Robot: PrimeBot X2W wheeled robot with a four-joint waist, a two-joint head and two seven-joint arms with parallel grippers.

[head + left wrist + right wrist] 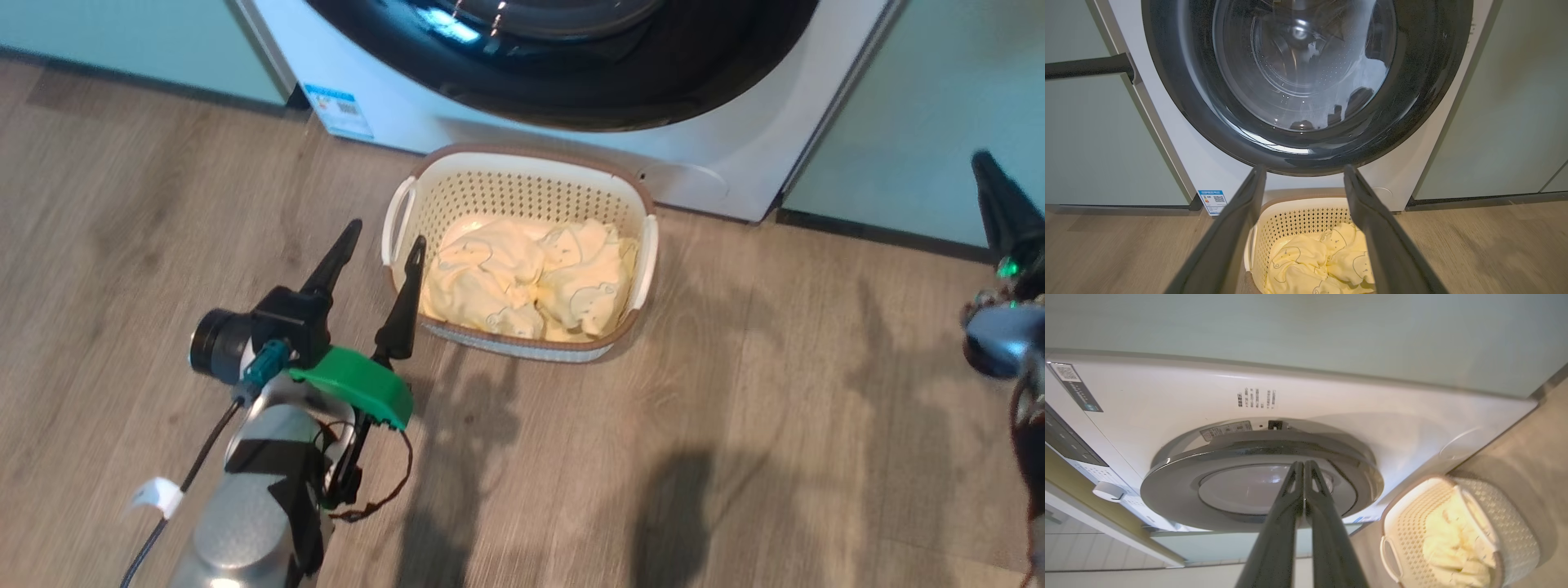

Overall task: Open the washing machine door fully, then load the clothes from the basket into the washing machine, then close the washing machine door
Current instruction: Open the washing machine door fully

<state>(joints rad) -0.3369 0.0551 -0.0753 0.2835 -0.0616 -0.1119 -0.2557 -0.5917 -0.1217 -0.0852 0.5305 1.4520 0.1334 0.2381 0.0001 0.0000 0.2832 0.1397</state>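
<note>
The white washing machine (718,139) stands at the top of the head view. Its door (571,82) has a glossy black rim. The door (1180,102) stands slightly open. The right wrist view shows the door (1175,490) at a steep slant, and it is not latched. The cream basket (506,192) sits on the floor right below it, holding pale yellow clothes (522,278). My left gripper (384,245) is open and empty, just left of the basket. At the right edge, my right gripper (988,167) is shut and empty, its tips (1303,464) pointing at the door rim.
Pale green cabinets (122,41) flank the machine on both sides, and the left one carries a dark handle (1086,67). A blue label (339,106) is stuck at the machine's lower left corner. Wooden floor (735,449) spreads around the basket. The control panel and knob (1108,491) show beside the door.
</note>
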